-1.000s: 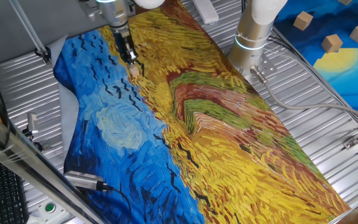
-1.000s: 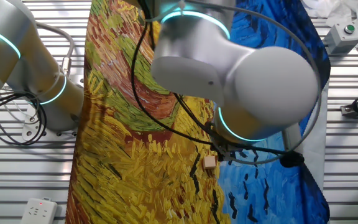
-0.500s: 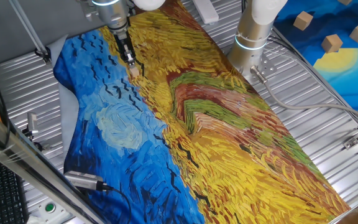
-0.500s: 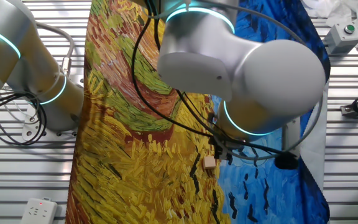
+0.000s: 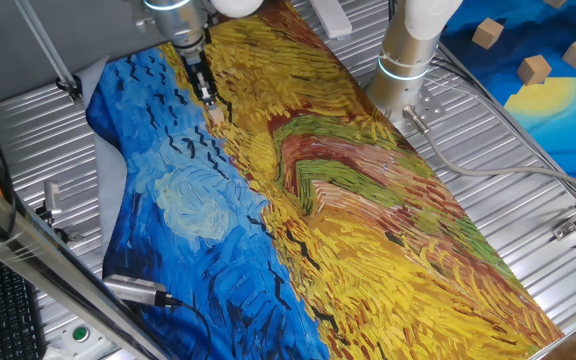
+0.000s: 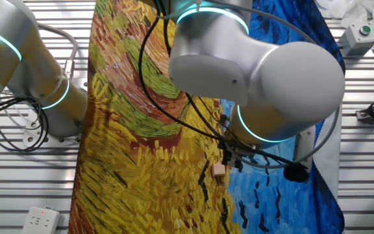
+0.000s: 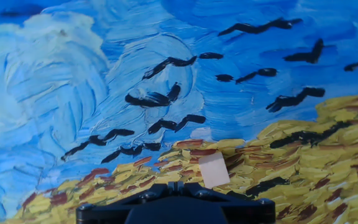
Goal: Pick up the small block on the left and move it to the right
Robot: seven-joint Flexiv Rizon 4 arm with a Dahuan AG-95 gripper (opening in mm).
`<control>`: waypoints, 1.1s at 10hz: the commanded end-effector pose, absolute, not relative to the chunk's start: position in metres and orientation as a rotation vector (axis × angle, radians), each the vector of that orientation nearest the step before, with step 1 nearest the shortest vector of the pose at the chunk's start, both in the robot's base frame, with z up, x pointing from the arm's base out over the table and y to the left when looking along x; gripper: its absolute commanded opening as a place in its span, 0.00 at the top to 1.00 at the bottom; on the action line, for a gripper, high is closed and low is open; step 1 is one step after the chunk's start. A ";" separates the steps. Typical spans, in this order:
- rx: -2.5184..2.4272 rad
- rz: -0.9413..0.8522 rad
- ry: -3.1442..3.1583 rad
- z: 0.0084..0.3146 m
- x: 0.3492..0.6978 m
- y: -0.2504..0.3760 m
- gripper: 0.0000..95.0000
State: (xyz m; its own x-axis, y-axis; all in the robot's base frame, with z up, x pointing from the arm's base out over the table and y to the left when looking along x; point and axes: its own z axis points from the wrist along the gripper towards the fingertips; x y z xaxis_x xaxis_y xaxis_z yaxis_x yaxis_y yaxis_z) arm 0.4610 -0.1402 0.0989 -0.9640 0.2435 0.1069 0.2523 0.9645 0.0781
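The small block [image 5: 215, 113] is a tiny pale-tan cube lying on the painted cloth [image 5: 348, 200], where blue sky meets yellow field, left of centre. In the other fixed view the small block [image 6: 219, 169] rests just below the arm's wrist. My gripper [image 5: 208, 98] hangs just above and behind it, pointing down. In the hand view the small block [image 7: 213, 169] lies slightly right of my gripper [image 7: 178, 185], whose two fingers are pressed together with nothing between them. The cube is not held.
Larger tan wooden blocks [image 5: 535, 69] lie on a blue and yellow sheet at the far right. A second arm's white base [image 5: 408, 50] stands beside the cloth. A box with a green button [image 6: 359, 36] sits on the ribbed metal table [image 6: 369, 162].
The arm has shifted its bulk a little, while the small block stays in the same spot on the cloth.
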 end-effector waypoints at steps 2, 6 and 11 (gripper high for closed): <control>-0.385 -0.126 -3.025 0.100 0.460 -0.140 1.00; -0.385 -0.115 -3.022 0.099 0.459 -0.141 1.00; -0.338 -0.104 -3.037 0.088 0.433 -0.169 1.00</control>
